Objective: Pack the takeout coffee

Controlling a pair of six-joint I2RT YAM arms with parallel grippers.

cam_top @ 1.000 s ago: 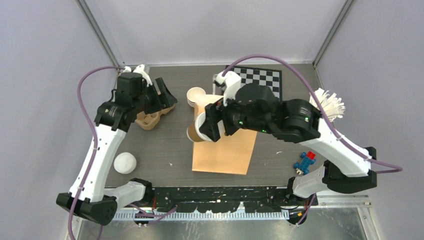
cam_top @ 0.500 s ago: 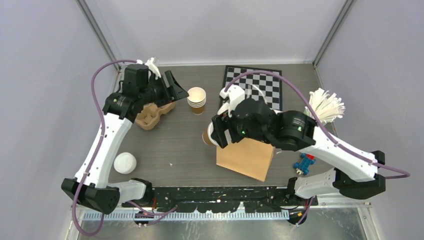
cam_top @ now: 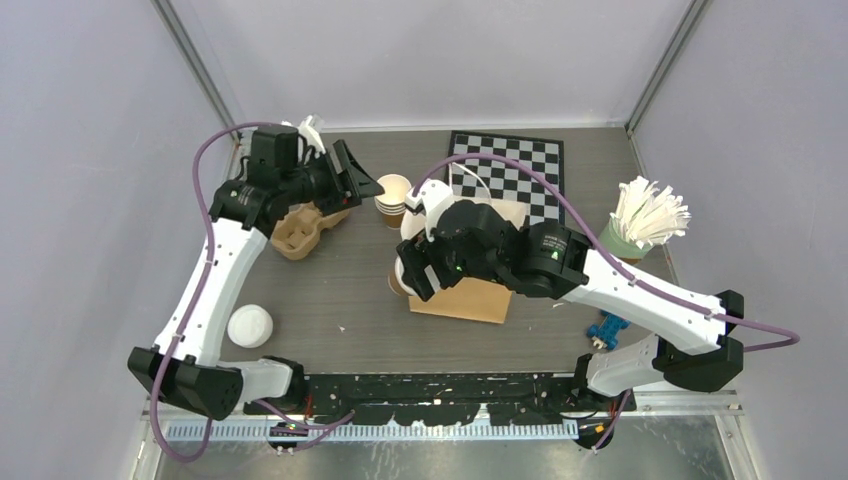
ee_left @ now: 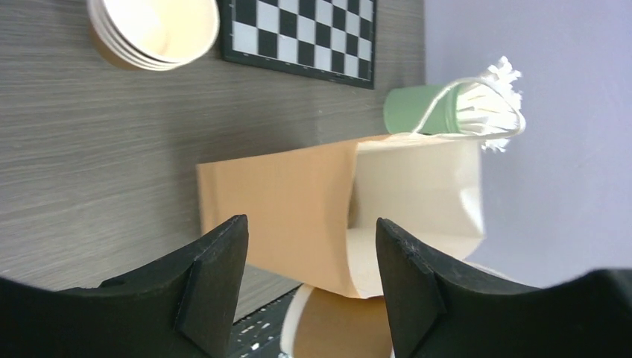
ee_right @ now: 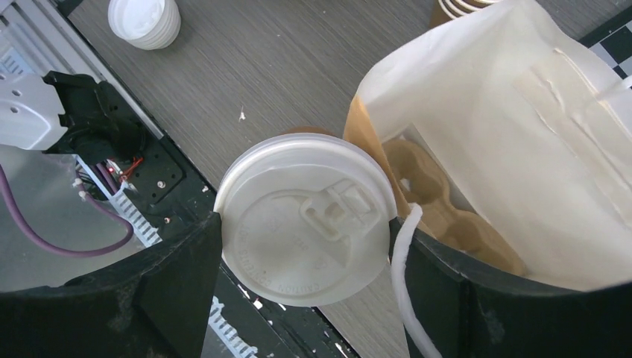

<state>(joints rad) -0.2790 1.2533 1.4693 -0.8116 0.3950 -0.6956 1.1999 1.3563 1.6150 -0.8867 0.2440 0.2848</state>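
The takeout coffee (ee_right: 305, 216), a tan cup with a white lid, sits between the fingers of my right gripper (ee_right: 309, 287), which is shut on it. In the top view the coffee (cam_top: 399, 282) hangs just left of the brown paper bag (cam_top: 470, 297). The bag's mouth (ee_right: 522, 149) is open beside the cup, with a cardboard cup carrier (ee_right: 436, 198) inside; the cup is outside the mouth. A white bag handle (ee_right: 402, 283) lies against my right finger. My left gripper (cam_top: 360, 182) is open and empty at the back left, and it also shows in the left wrist view (ee_left: 309, 276), facing the bag (ee_left: 291, 209).
A stack of lidless cups (cam_top: 394, 196) stands behind the bag. A second cup carrier (cam_top: 298, 233) lies under my left arm. A stack of white lids (cam_top: 250, 325) is at front left. A checkerboard (cam_top: 512, 165), a green cup of white sticks (cam_top: 640, 218) and a blue toy (cam_top: 607, 328) are on the right.
The bag shifted and tilted. My right gripper moved down with the coffee. My left gripper swung right toward the cup stack.
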